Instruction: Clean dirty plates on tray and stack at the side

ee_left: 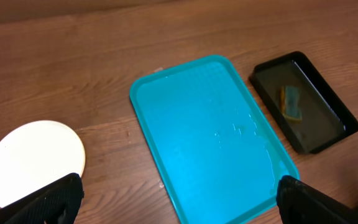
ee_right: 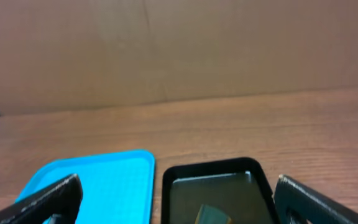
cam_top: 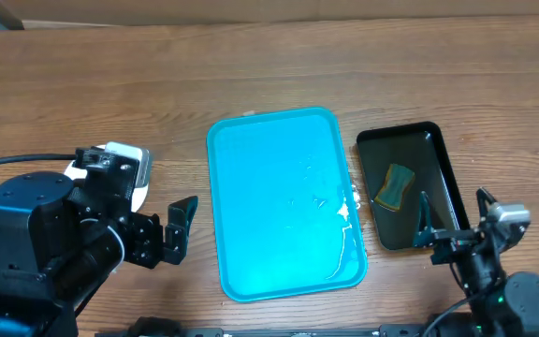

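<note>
The blue tray (cam_top: 284,201) lies in the middle of the table, and its floor carries only streaks of water. A white round plate (ee_left: 35,160) rests on the wood left of the tray. From overhead the plate (cam_top: 131,170) is mostly hidden under my left arm, so I cannot tell how many are stacked there. My left gripper (cam_top: 178,229) hovers open between plate and tray, its fingers (ee_left: 48,202) wide apart with nothing between them. My right gripper (cam_top: 454,220) stands open over the near end of the black tray, holding nothing.
A glossy black tray (cam_top: 410,187) right of the blue tray (ee_right: 98,186) holds water and a green-yellow sponge (cam_top: 394,185). Water drops sit along the blue tray's right rim. A cardboard wall (ee_right: 166,50) closes the far side of the table.
</note>
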Available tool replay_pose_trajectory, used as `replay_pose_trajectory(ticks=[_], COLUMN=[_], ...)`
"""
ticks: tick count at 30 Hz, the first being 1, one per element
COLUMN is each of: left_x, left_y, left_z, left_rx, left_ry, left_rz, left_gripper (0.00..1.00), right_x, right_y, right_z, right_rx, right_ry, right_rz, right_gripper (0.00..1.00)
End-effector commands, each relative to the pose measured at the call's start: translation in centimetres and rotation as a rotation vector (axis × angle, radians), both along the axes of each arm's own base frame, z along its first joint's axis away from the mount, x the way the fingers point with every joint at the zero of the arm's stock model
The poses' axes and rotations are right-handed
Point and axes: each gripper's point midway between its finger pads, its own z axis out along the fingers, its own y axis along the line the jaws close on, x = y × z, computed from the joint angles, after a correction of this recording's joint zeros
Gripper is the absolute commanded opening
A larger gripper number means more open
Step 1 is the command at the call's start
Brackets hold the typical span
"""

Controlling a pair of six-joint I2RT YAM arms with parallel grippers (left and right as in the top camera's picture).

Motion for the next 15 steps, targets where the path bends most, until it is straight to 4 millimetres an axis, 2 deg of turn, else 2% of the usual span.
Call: replay_pose_trajectory(ticks=[1,5,12,15], left_x=[-0.1,-0.1,-0.1,-0.1], left_y=[-0.1,-0.1,-0.1,-0.1], left_z=[0.4,0.4,0.4,0.4], left_rx=[0.005,0.005,0.005,0.005], left_ry=[-0.018,-0.018,-0.018,-0.018], left_rz=[-0.012,-0.012,-0.012,-0.012], left_gripper=[1.00,1.00,1.00,1.00], right_x=[0.6,1.9,3.1,3.1], right_y=[0.1,0.5,0.8,0.6], right_z=[-2.6,-4.7,-5.3,-5.6], right_rx=[0.003,0.008,0.010,0.009], right_ry=[-0.033,-0.071,-0.202,-0.189], right_rz=[0.007,0.024,0.041,0.028], right_gripper=[1.00,1.00,1.00,1.00])
